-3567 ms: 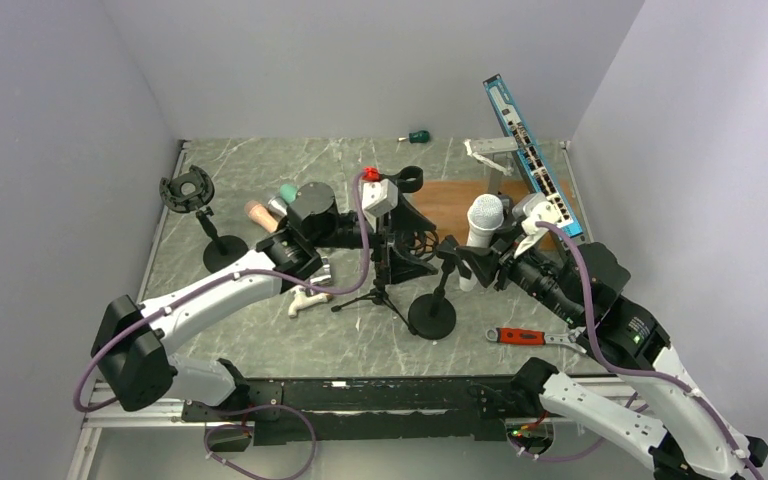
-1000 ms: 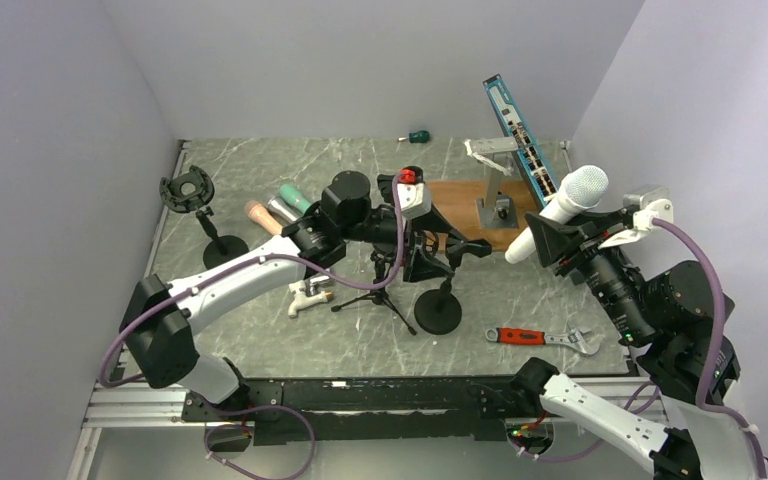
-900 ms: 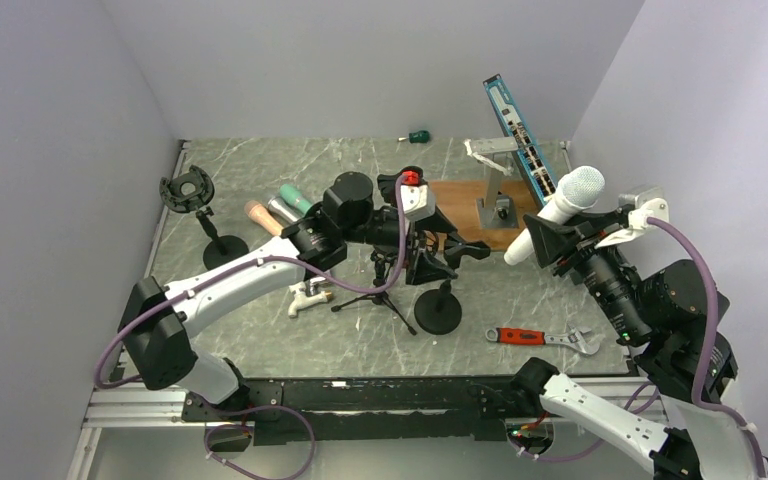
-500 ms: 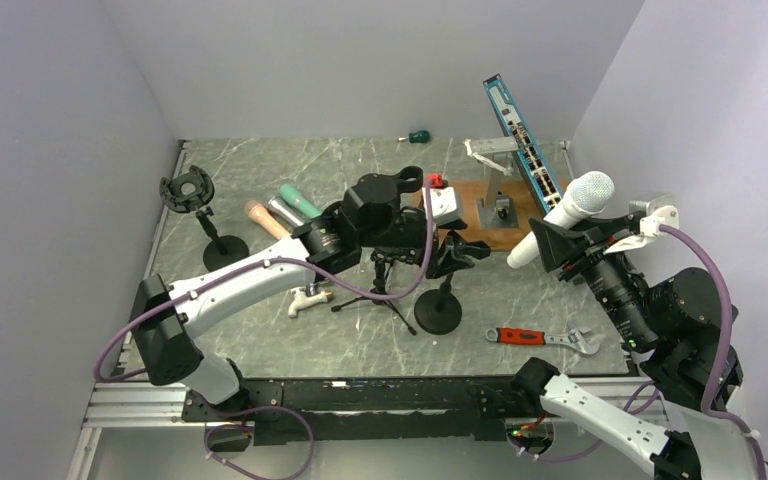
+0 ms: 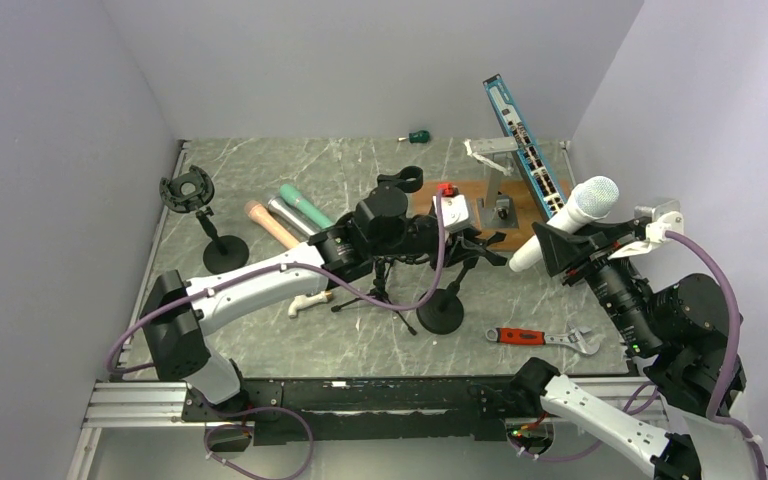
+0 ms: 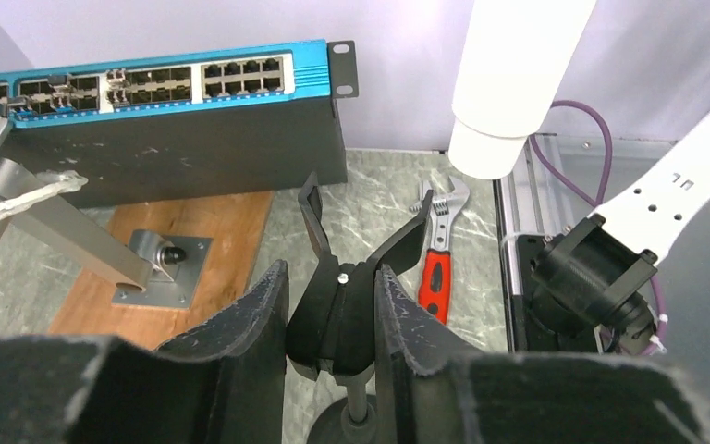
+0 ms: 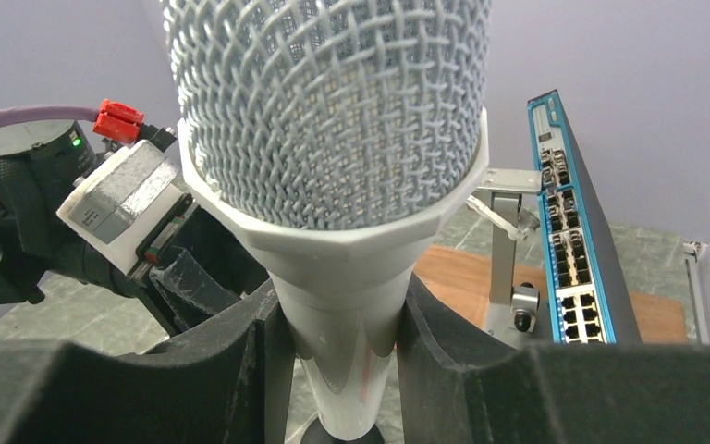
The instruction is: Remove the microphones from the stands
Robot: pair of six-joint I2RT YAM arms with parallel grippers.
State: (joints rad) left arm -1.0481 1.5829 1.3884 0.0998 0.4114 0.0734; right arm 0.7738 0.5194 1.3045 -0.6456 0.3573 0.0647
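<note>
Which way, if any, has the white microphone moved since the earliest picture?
Yes. In the top view the white microphone went right, off the black stand, and is now held in the air by the right gripper, near the blue switch's near end.

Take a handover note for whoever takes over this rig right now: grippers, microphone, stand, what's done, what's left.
Right gripper: jaws shut on the white mesh-headed microphone, held in the air.
Left gripper: jaws shut on the empty black clip of the black round-base stand.
Done: microphone is out of the clip.
Left: probably set the microphone down and let go of the stand.
</note>
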